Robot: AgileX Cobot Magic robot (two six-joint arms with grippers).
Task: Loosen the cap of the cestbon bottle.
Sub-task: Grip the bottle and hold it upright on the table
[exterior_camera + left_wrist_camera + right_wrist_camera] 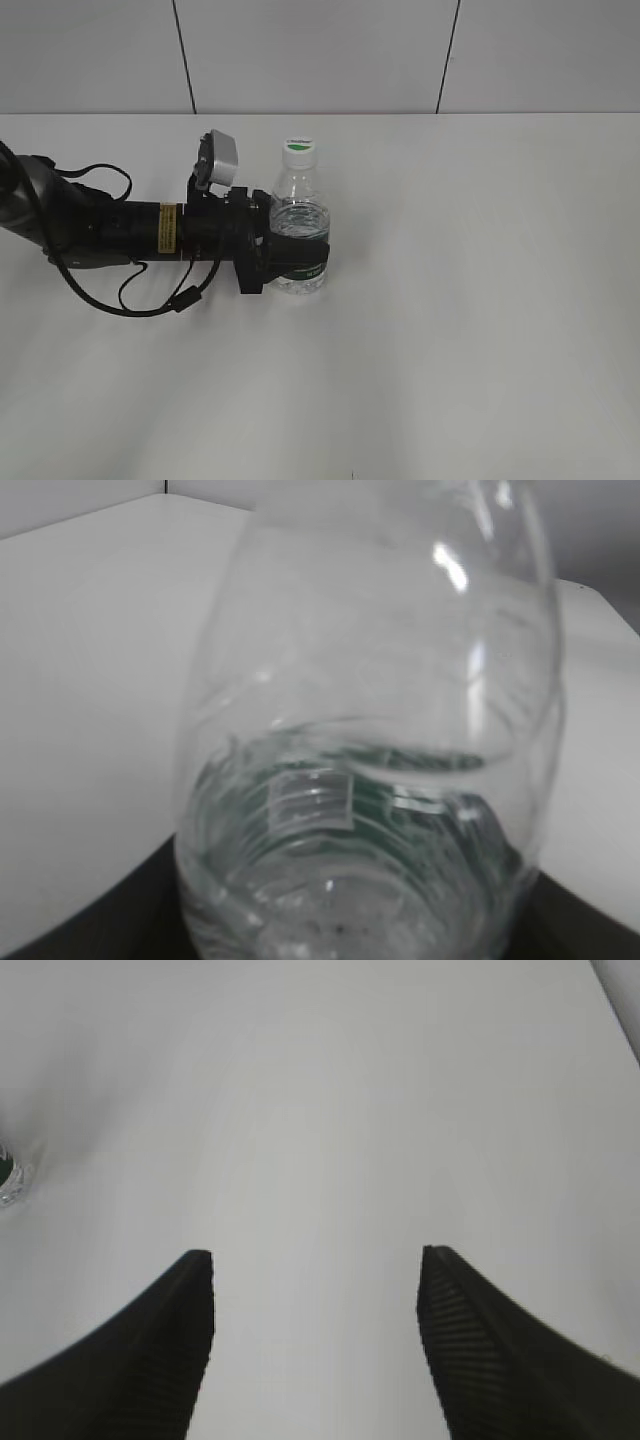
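My right gripper [315, 1270] is hovering over bare table [320, 1110], jaws apart, holding nothing. My left gripper [295, 262] is clamping the upright bottle [299, 235] around its label, reaching in from nine o'clock. The cap [299, 149] is sitting on top.

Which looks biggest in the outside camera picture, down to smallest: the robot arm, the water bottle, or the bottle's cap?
1. The left arm looks biggest, a long black shape lying across the table.
2. The cestbon bottle comes next, standing upright with the left gripper clamped around its label.
3. The cap looks smallest, just the white top.
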